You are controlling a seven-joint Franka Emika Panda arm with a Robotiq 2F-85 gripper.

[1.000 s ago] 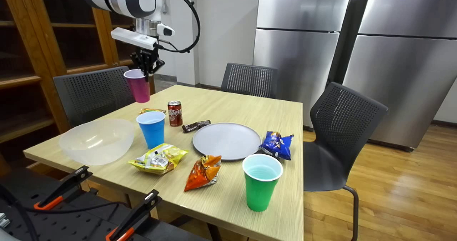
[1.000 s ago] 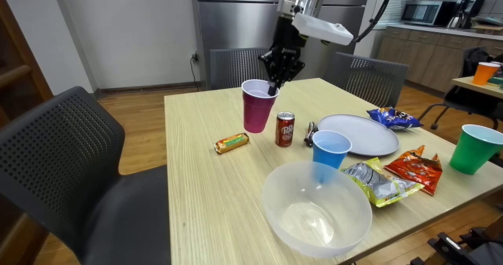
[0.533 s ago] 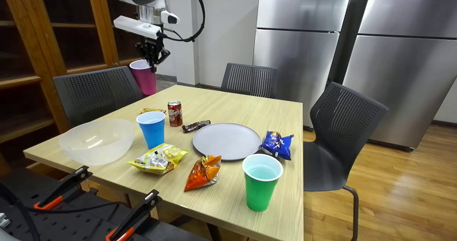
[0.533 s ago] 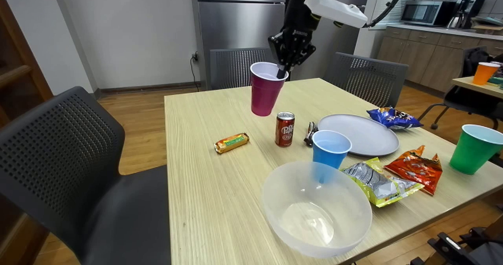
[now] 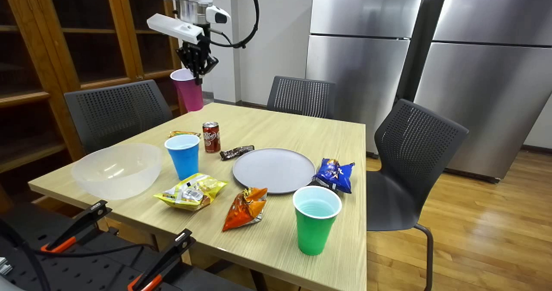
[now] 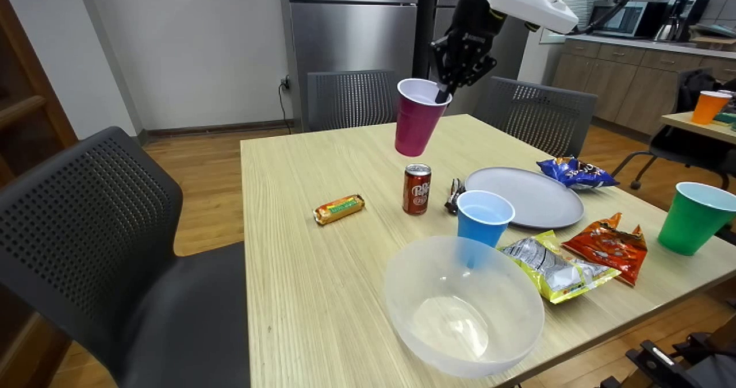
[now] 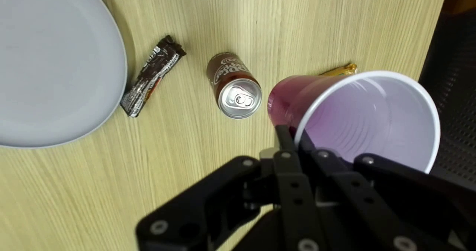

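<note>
One gold-wrapped bar (image 7: 341, 70) — wrist view — mostly hidden by magenta cup (image 7: 360, 117).

The soda can (image 7: 234, 85) reads "Dr Pepper"; print on the dark candy bar (image 7: 152, 77) is too blurred to read.

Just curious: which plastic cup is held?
The magenta tapered plastic cup, rim pinched by the black tool; the blue cup, green cup and orange cup stand unheld.

Claw (image 6: 445, 93) and magenta cup (image 6: 419, 122) rose rightward in both exterior views
</note>
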